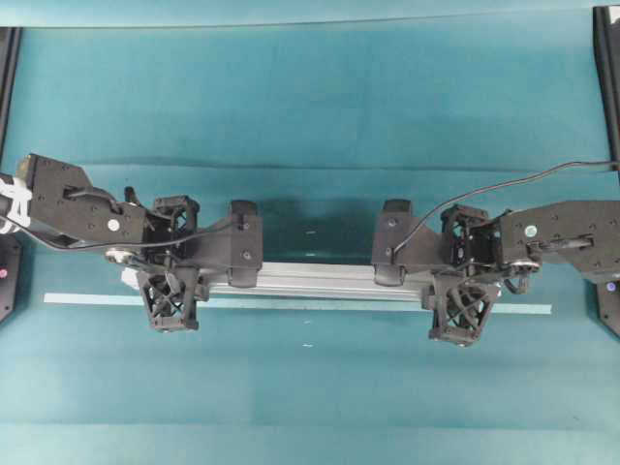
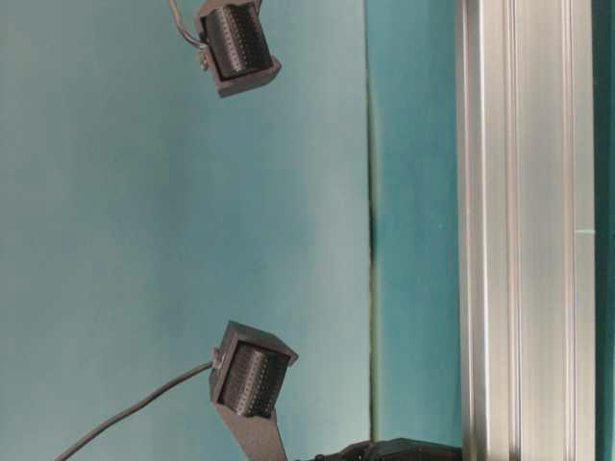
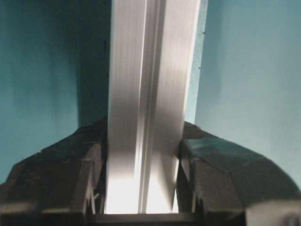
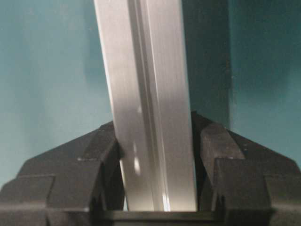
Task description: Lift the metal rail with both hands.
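One metal rail (image 1: 320, 281) lies level across the middle of the overhead view, its two ends hidden under two black grippers, one at each side. The left gripper (image 1: 242, 247) comes in from the left edge and the right gripper (image 1: 392, 244) from the right edge; between them a bare stretch of the grooved silver bar shows. In the left wrist view the rail (image 3: 148, 117) runs up the middle of the frame with a black finger (image 3: 89, 174) pressed against each flank, so that gripper is clamped on it; the right wrist view shows the same, the rail (image 4: 150, 117) leaning slightly and squeezed between two fingers (image 4: 101, 160). One thin pale-blue tape strip (image 1: 513, 309) runs just below the rail, parallel to it, reaching further toward both sides of the frame. The teal table cover (image 1: 310, 107) is bare above and below the rail, a wide band in the upper half and another in the lower. At the far left and far right edges stand dark frame posts (image 1: 607, 77).
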Motion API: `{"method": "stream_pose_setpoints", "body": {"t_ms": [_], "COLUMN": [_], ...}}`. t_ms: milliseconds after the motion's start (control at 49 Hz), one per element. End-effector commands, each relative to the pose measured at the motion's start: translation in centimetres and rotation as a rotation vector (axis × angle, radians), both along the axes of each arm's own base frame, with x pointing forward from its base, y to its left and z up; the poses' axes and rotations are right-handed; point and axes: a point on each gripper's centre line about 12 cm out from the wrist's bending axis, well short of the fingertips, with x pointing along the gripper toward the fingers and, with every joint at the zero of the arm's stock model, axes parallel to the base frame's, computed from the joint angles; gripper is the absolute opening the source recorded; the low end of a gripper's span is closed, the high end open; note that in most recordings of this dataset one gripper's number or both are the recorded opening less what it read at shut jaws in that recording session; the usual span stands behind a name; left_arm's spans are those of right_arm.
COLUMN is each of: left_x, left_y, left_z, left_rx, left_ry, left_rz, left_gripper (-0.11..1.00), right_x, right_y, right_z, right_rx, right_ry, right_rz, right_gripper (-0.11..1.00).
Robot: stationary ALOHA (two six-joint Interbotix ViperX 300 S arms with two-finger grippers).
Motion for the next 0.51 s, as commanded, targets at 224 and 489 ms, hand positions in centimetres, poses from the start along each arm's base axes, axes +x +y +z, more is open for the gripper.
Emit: {"method": "stream_pose_setpoints", "body": {"t_ms": [224,489], "left_x": [-0.19,-0.31], "left_y": [-0.03,-0.43], "left_z": [-0.15,-0.62], "left_rx": [-0.010,-0.012], "left_ry": [-0.011,-0.013], "left_rz": [0.036,0.026], "left_gripper": [0.28,0.28], "right_x": [0.04,0.14], "right_y": [-0.01,0.08], "right_z": [-0.35,-0.78], "right_rx": [0.007,0.007], "right_ry": [0.008,0.013], "right_rz": [-0.018,-0.015], "right_gripper": [0.37,0.37]}}
